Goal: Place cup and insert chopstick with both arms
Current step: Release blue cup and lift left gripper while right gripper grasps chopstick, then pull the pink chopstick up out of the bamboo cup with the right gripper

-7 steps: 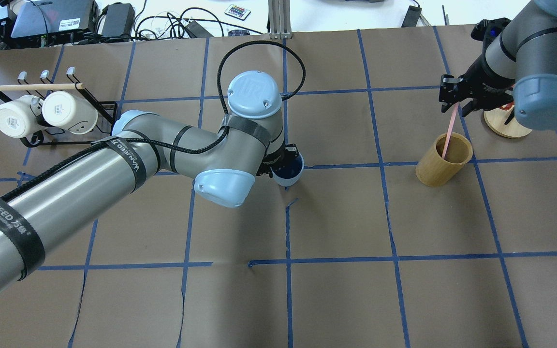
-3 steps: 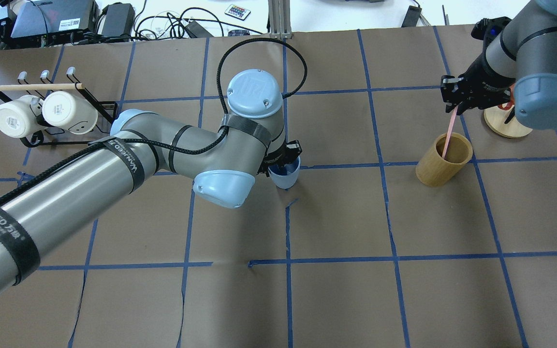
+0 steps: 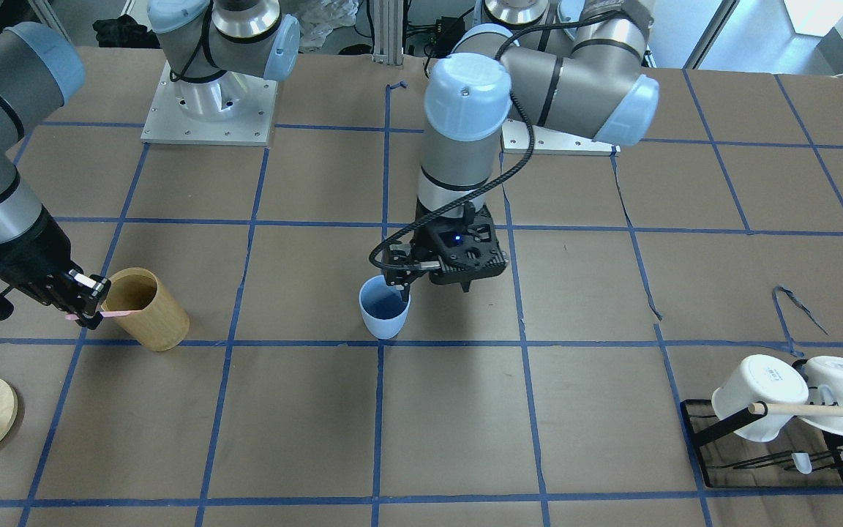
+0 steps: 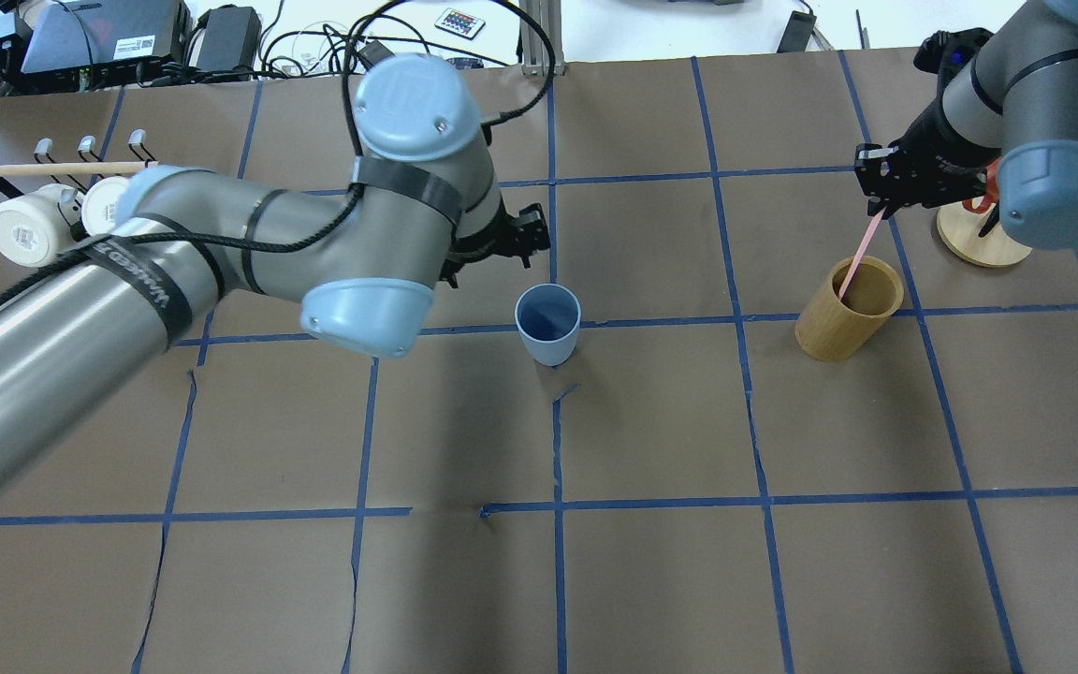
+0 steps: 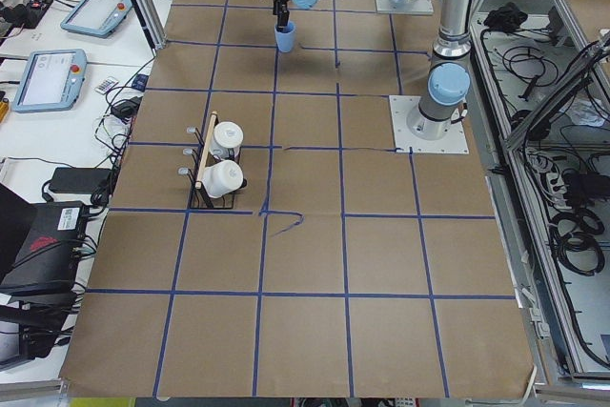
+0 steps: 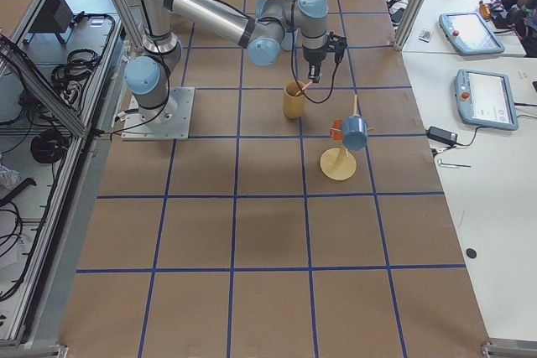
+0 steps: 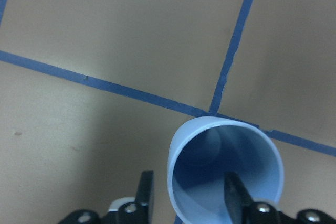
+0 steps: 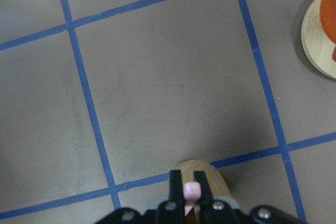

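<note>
Left pincer: your left gripper (image 7: pixel 188 190) stood wide, one finger over the mouth of the blue cup (image 4: pixel 548 328) and one outside its wall, neither pressing it.
Cup: it stood upright on the table (image 4: pixel 651 421) at a crossing of the blue tape lines.
Right pincer: your right gripper (image 4: pixel 879 201) was narrow, clamped on the top of the pink chopstick (image 4: pixel 862 251).
Chopstick: it slanted down into the bamboo holder (image 4: pixel 838 337).
Risk at cup: a sideways pull-out could have hooked the inner finger on the rim and tipped the cup.
Risk at holder: the slanted stick could have levered against the rim and toppled the holder, or flopped over on release.
Hidden: you could not see the chopstick's lower tip, nor whether it reached the bottom.
</note>
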Tool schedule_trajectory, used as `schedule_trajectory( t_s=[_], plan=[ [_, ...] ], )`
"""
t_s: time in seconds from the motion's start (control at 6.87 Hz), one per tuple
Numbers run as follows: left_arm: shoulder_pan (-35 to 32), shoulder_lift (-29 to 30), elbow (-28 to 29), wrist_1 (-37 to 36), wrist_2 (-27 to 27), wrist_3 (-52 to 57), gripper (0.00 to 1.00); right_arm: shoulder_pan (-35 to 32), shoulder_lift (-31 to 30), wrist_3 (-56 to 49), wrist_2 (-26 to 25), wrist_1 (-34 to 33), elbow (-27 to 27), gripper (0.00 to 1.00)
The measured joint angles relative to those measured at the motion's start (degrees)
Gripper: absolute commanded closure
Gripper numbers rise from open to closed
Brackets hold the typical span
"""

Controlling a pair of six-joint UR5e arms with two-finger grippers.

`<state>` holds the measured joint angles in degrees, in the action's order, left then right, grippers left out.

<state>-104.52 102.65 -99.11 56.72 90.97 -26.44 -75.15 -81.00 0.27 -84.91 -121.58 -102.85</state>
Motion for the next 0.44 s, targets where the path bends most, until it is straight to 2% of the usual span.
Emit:
schedule_trajectory(
  t_s=[0.15,0.44],
  plan=[
    [4.39,-2.59,1.68,4.02,0.04,7.24,0.0,0.0,-0.36,0.0,0.05,0.04,0.01,1.0],
    [12.94,-7.3,6.92,16.86,-0.76,20.1,0.0,0.0,-1.17,0.0,-0.17,0.95,0.28,1.0]
  ],
)
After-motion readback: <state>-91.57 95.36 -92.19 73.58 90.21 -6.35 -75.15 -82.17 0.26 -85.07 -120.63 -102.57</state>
